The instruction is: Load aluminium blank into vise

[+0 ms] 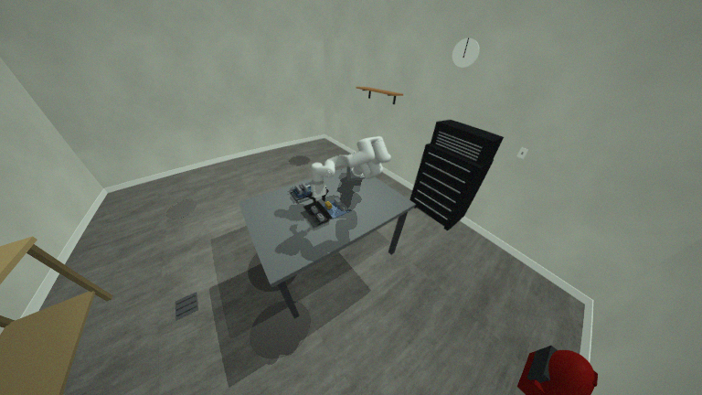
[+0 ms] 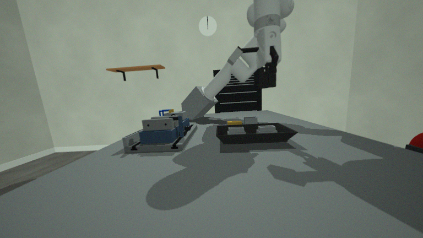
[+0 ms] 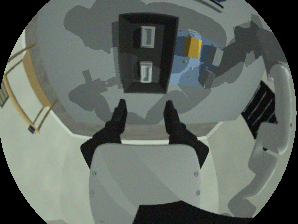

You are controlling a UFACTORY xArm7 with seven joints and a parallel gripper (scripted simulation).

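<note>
High above the black outfeed tray point(image 2: 222, 138), the hand point(image 2: 269, 77) is seen hanging from the white arm point(image 2: 233, 72), its dark fingers spread apart with nothing between them. In the wrist view the tray point(image 3: 129, 52) is shown from above, and two grey finished parts point(image 3: 147, 35) point(image 3: 145, 71) lie on its floor, one beyond the other, each with a dark pocket facing up; this cannot be made out from the exterior view, where the parts point(image 2: 236, 129) point(image 2: 266, 128) appear only as low grey blocks behind the tray wall. Just right of the tray in the wrist view, a blue infeed plate point(image 3: 181, 76) carries a brass blank point(image 3: 193, 46). In the exterior view the plate is hidden behind the tray, and only the brass blank point(image 2: 234, 122) and a grey aluminium blank point(image 2: 250, 119) beside it rise above the rim. The vise point(image 2: 161, 133), blue-bodied on a grey base, stands on the surface point(image 2: 206, 183) left of the tray; only its edge reaches the wrist view's top. Whether its opening holds a blank cannot be told. The top view shows the whole room, with a black tool chest point(image 1: 453, 172) beside the surface.
</note>
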